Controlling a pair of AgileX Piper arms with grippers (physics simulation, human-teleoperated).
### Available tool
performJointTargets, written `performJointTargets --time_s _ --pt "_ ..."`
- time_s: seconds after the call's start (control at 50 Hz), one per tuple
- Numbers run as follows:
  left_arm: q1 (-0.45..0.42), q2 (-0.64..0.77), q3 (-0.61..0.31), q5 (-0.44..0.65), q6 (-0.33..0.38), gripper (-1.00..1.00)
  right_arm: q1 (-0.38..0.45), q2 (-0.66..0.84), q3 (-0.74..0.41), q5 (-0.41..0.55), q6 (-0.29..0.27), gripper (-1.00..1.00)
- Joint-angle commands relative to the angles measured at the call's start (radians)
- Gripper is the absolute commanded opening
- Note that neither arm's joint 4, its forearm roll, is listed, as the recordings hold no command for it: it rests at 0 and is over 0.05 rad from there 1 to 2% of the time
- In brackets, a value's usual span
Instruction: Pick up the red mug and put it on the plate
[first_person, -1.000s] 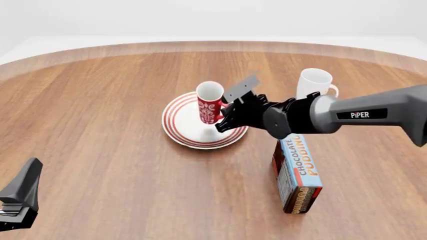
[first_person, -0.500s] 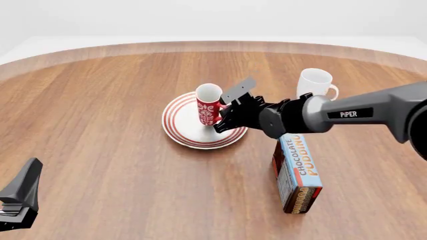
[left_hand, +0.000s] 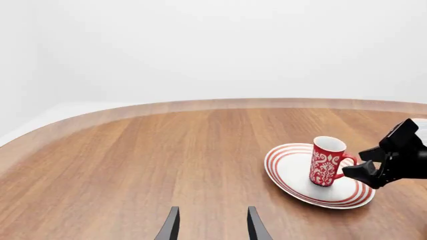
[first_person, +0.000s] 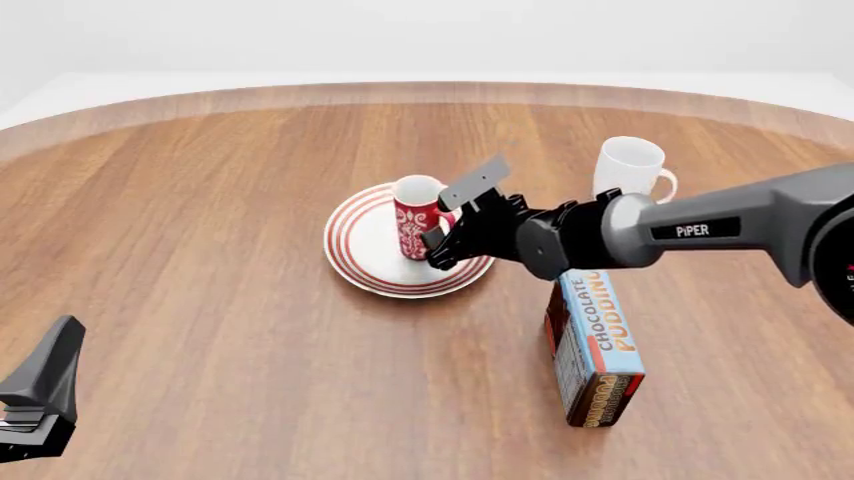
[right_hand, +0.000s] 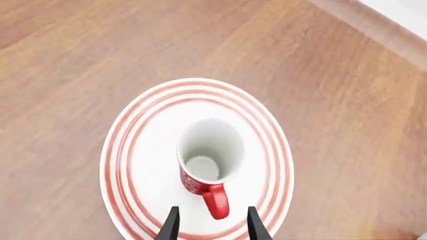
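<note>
- Red mug now sitting upright on plate; lower than a second ago.
- Right gripper open, still at the handle; placement looks done.
- Left gripper idling, open.

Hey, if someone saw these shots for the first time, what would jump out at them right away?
The red mug stands upright on the red-ringed plate mid-table. The right gripper sits at its handle, fingers open, apparently not gripping it. To the right, a chocolate pudding box stands upright, a plain white mug sits behind it, and the left gripper waits open at the near left.
</note>
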Motion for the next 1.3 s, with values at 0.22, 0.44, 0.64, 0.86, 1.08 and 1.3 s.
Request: performJointTargets --time_s 0.22,0.44,0.64,0.86,1.08,1.3 --pt "0.0 0.0 0.0 0.0 0.0 1.0 0.001 -0.021 0.027 -0.016 0.015 1.0" --pt "0.0 0.0 0.0 0.0 0.0 1.0 0.006 -0.062 0.066 -0.034 0.022 1.0" --pt "0.0 0.0 0.0 0.0 0.0 1.0 0.008 -0.119 0.1 -0.037 0.022 1.0" --pt "0.0 0.0 0.0 0.0 0.0 1.0 0.002 -0.194 0.15 -0.039 0.016 1.0" --pt "0.0 0.0 0.0 0.0 0.0 1.0 0.004 -0.261 0.178 -0.024 0.009 1.0" --pt "0.0 0.0 0.0 0.0 0.0 1.0 0.011 -0.341 0.194 -0.003 0.001 1.0"
